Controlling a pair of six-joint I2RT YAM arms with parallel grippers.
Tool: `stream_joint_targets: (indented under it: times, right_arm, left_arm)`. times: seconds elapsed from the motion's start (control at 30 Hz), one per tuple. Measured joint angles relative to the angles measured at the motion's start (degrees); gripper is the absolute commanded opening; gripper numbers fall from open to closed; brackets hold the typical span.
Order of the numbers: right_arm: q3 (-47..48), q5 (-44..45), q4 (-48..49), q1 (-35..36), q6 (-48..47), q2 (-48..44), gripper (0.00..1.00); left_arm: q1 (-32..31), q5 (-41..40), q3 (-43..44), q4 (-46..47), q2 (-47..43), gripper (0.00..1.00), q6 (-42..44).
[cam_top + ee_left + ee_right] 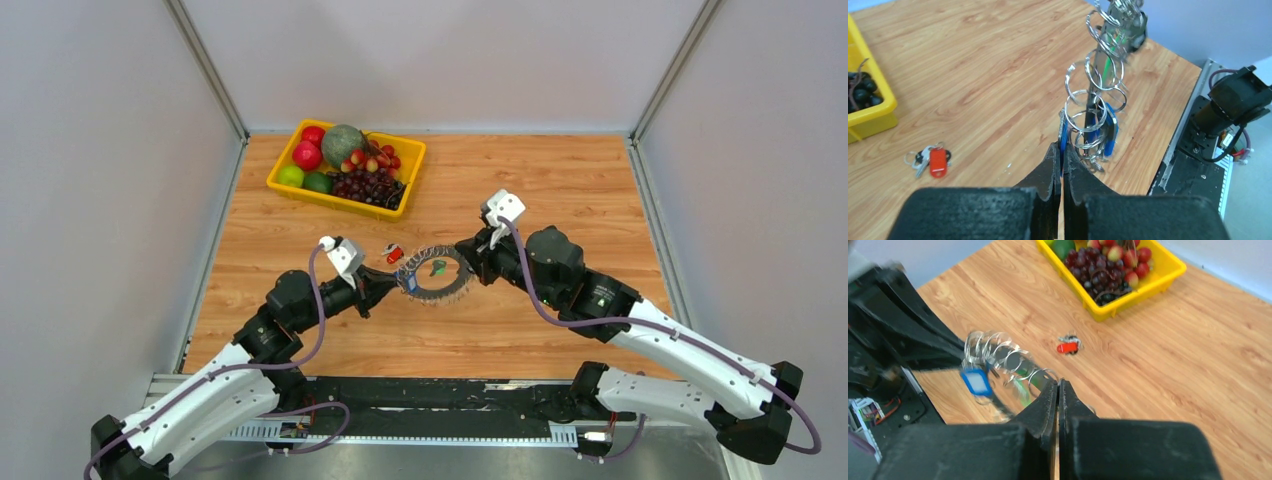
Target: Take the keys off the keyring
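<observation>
Both arms are stretched low and inward, meeting well in front of the yellow tray [335, 200]. The keyring [436, 273] is held between them. The left gripper [1061, 151] is clamped on its blue-headed key [1063, 136], and the right gripper [1058, 386] is pinched shut on the opposite side. A red-headed key [394, 254] lies between ring and tray.

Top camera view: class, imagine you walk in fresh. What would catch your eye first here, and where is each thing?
The keyring, a loop of silvery rings, hangs at mid-table between both arms: the left gripper pinches a blue-tagged key on it, and the right gripper grips its opposite side. Next comes the yellow tray of fruit at the back left, then a red-tagged key bunch lying loose beside the ring.
</observation>
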Motion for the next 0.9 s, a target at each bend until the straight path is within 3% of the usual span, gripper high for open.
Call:
stream_joint_targets:
  times: [0.47, 0.7, 0.9]
  right_arm:
    - [-9.38, 0.52, 1.55, -0.07, 2.64, -2.27, 0.0]
    - [-9.97, 3.23, 4.39, -0.04, 1.99, -2.89, 0.0]
    - [-9.94, 5.64, 14.97, -0.04, -3.69, -2.89, 0.0]
  left_arm:
    - [0.02, -5.75, 19.28, -26.67, 6.95, 0.0, 8.41]
    - [0.0, -3.67, 21.64, -28.63, 7.34, 0.0, 11.72]
    - [0.0, -0.31, 21.49, -28.52, 7.65, 0.0, 12.17]
